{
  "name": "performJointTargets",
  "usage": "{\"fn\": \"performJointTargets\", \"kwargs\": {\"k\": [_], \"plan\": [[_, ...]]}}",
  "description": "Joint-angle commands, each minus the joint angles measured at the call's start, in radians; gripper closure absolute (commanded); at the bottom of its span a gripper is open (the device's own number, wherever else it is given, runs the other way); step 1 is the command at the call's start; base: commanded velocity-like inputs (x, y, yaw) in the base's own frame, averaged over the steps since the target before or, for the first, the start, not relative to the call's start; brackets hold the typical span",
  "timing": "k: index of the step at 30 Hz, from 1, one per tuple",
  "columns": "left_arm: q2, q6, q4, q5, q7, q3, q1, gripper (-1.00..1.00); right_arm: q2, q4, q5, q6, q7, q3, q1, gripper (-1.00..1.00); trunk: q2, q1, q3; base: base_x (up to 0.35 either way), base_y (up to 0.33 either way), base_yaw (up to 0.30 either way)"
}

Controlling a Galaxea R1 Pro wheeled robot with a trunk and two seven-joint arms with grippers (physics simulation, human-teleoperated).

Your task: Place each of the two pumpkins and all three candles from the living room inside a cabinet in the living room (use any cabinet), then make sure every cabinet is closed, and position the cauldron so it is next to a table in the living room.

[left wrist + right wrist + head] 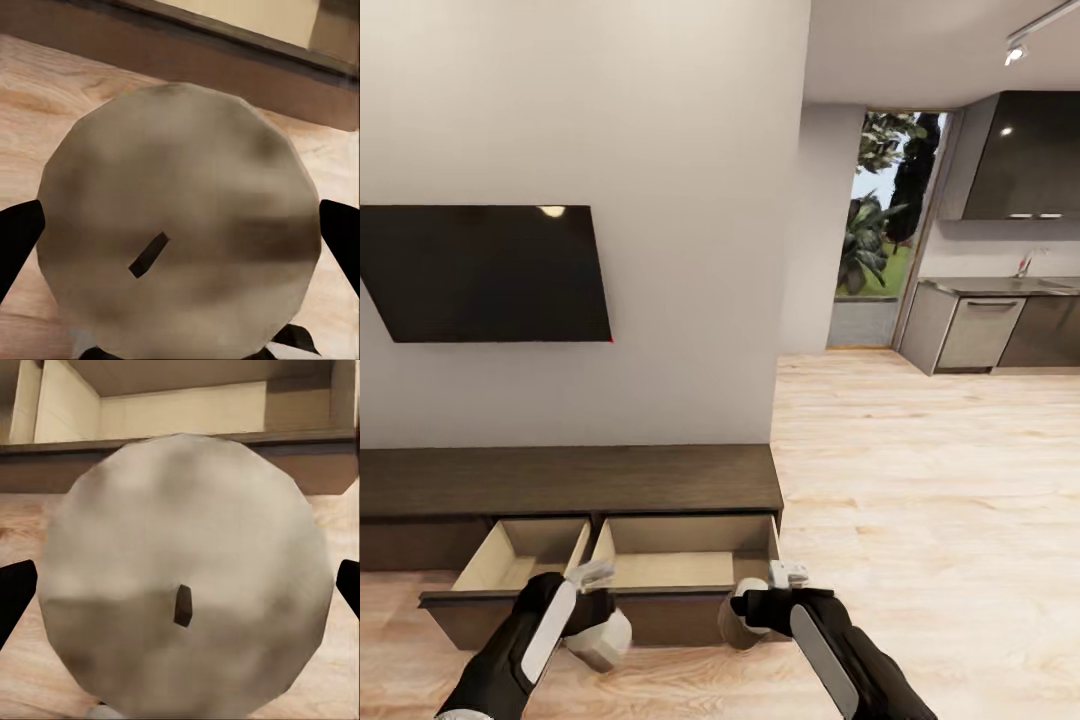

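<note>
Below both arms I see the cabinet [570, 480] against the white wall, two drawers pulled out over the wood floor [920, 480] — pale insides bare, their front edges just ahead of my hands. My left fingers [598, 610] pinch one candle [603, 640], my right fingers [760, 600] pinch another candle [740, 620], both just outside the drawer fronts. Open floor runs right toward the kitchen counter [1000, 287] — a dark screen [485, 272] hangs above the cabinet's top surface.

Each candle [176, 232] [184, 600] is so close that its sides are hidden and its face looks blurry. The dark fingers [19, 240] beside it are cut off at the edges.
</note>
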Motion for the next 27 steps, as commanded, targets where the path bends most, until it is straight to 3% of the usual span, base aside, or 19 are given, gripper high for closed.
{"fn": "performJointTargets", "kwargs": {"k": [1,4,7,11,15,19,27], "plan": [[-0.001,0.054,-0.057,0.014,0.009,0.005,0.000,1.00,0.000,-0.045,-0.011,0.047,-0.034,0.001,-0.002,1.00,-0.001,0.000,-0.002,0.000,0.000,0.000],[-0.004,0.112,-0.113,0.016,0.010,0.009,-0.001,1.00,0.000,-0.094,-0.012,0.086,-0.059,0.001,-0.002,1.00,-0.001,0.000,-0.002,0.000,0.000,0.000],[-0.002,0.124,-0.120,0.031,0.006,0.011,-0.006,1.00,-0.001,-0.104,-0.012,0.093,-0.064,0.000,-0.003,1.00,-0.001,0.000,-0.002,0.000,0.000,0.000],[0.004,0.129,-0.116,0.119,0.004,0.012,-0.014,1.00,0.000,-0.107,-0.016,0.090,-0.065,-0.003,-0.003,1.00,-0.001,0.000,-0.002,0.000,0.000,0.000],[0.050,0.129,-0.115,0.179,0.008,0.014,-0.016,1.00,0.000,-0.106,-0.017,0.088,-0.065,-0.004,-0.003,1.00,-0.001,0.000,-0.002,0.000,0.000,0.000],[0.069,0.129,-0.120,0.188,0.010,0.014,-0.016,1.00,-0.001,-0.106,-0.018,0.085,-0.065,-0.005,-0.003,1.00,-0.001,0.000,-0.002,0.000,0.000,0.000],[0.073,0.128,-0.121,0.188,0.010,0.014,-0.016,1.00,-0.001,-0.106,-0.021,0.072,-0.064,-0.005,-0.003,1.00,-0.001,0.000,-0.002,0.044,0.057,0.000]]}}
